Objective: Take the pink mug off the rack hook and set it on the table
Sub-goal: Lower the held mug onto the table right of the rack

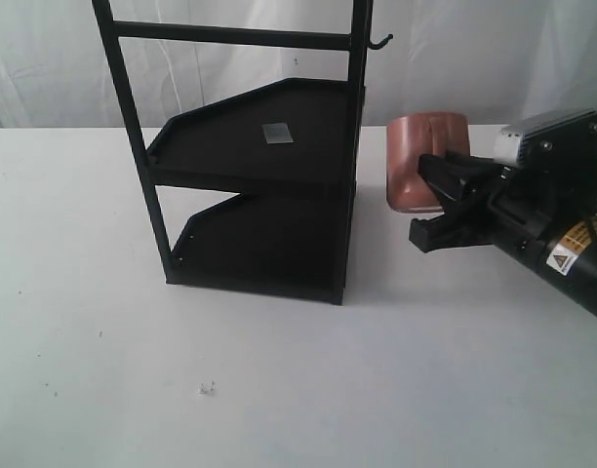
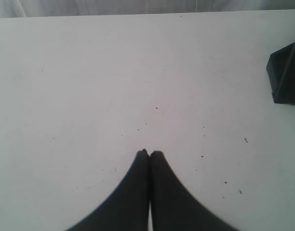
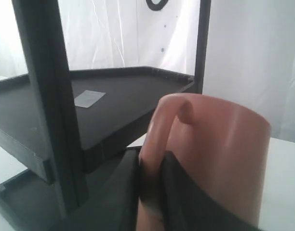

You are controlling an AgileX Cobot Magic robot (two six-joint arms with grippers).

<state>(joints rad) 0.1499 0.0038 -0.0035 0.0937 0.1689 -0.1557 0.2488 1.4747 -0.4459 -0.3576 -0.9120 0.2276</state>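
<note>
Clearly the right gripper is nipped narrowly on the pink mug by its handle; the left gripper hangs pressed together above the table.

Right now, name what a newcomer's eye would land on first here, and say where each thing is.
The pink mug stands out most: the right gripper is clamped on its handle, holding it just right of the black rack in the exterior view. The rack rises from the white table, and the hook at the top of its right post is bare. The left gripper hangs shut over bare table.
</note>
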